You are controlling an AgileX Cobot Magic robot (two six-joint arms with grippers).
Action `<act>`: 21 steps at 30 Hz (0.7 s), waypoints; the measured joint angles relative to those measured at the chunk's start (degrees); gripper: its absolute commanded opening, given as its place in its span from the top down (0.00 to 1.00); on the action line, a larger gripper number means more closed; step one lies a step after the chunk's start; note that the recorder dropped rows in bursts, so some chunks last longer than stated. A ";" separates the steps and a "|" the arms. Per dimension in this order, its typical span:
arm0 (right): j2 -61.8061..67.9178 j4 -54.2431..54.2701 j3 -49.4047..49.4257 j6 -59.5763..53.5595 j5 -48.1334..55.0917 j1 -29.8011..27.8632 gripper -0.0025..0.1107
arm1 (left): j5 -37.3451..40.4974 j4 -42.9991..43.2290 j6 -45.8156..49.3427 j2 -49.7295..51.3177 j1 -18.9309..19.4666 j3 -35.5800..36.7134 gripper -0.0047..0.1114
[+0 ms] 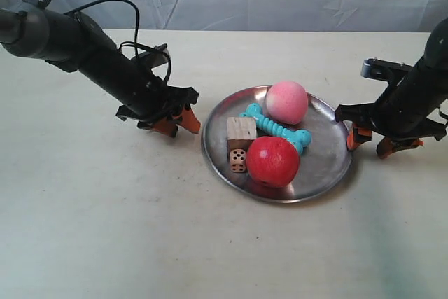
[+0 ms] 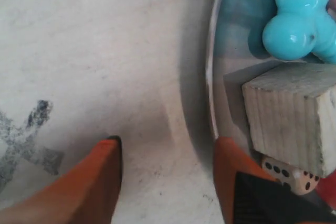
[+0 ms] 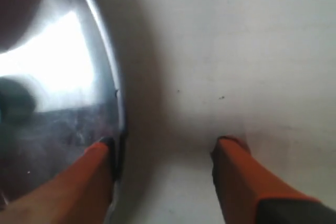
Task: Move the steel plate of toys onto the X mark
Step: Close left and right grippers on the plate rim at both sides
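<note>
Flanking the shiny round steel plate (image 1: 329, 166), left gripper (image 2: 168, 145), right gripper (image 3: 167, 142), both spread apart, ridged turquoise bone (image 1: 276, 129)

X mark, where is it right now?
Left wrist view shows the X mark on the table just outside the left hand, on the side away from the steel plate.

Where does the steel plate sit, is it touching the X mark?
Apart. The left wrist view shows bare table between the X mark and the rim of the steel plate.
</note>
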 measured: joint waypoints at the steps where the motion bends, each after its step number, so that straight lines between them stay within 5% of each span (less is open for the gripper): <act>1: 0.13 0.56 0.00 -0.29 -0.24 0.00 0.50 | 0.00 0.00 0.00 0.31 0.00 0.00 0.52; 21: 4.54 17.40 -1.14 -13.71 -1.64 -0.22 0.50 | -2.58 -4.59 0.11 2.06 -2.58 -0.95 0.52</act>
